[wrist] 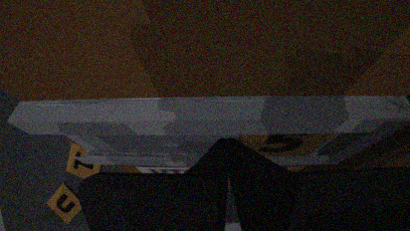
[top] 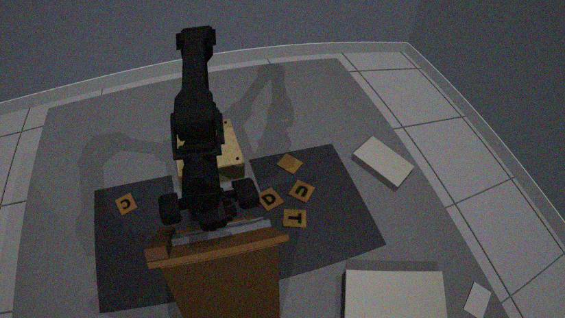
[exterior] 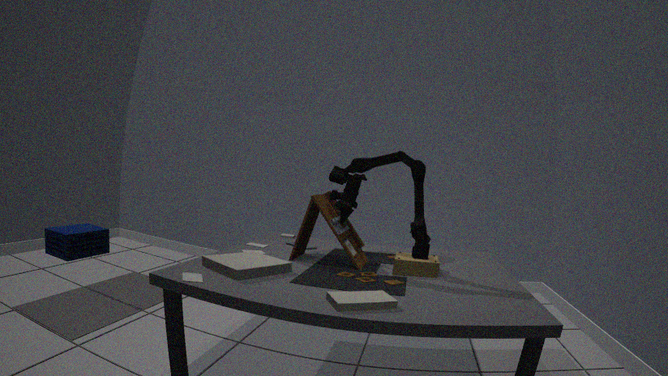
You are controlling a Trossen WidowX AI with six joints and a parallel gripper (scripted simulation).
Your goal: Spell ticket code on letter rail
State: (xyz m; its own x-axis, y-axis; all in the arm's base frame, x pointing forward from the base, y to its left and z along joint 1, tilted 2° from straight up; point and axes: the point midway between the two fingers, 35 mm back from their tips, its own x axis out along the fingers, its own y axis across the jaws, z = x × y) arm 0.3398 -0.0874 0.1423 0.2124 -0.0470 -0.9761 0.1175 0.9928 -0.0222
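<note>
My gripper [top: 213, 227] [exterior: 342, 221] [wrist: 226, 145] is shut and empty, its tips at the rail's lower lip, left of the seated tile in the wrist view. The pale rail [top: 253, 231] [wrist: 214, 115] crosses the tilted wooden board [top: 225, 284] [wrist: 75, 50]. One tile [wrist: 310, 144] sits in its right part, its S-like character partly hidden. On the dark mat lie the T tile [top: 294, 224] [wrist: 75, 166], U tile [top: 301, 190] [wrist: 65, 203], D tile [top: 271, 198], C-like tile [top: 125, 203] and a blank-faced tile [top: 289, 163]. Only a sliver of the ticket [wrist: 161, 170] shows, unreadable.
A pale block [top: 382, 162] [exterior: 361, 298] lies beside the mat [top: 347, 233] [exterior: 313, 277]. A larger pale slab [top: 395, 296] [exterior: 246, 262] and a small white card [top: 476, 300] [exterior: 191, 277] lie near the counter's edge. The arm's yellowish base [top: 233, 148] [exterior: 416, 266] stands behind the board's rail side.
</note>
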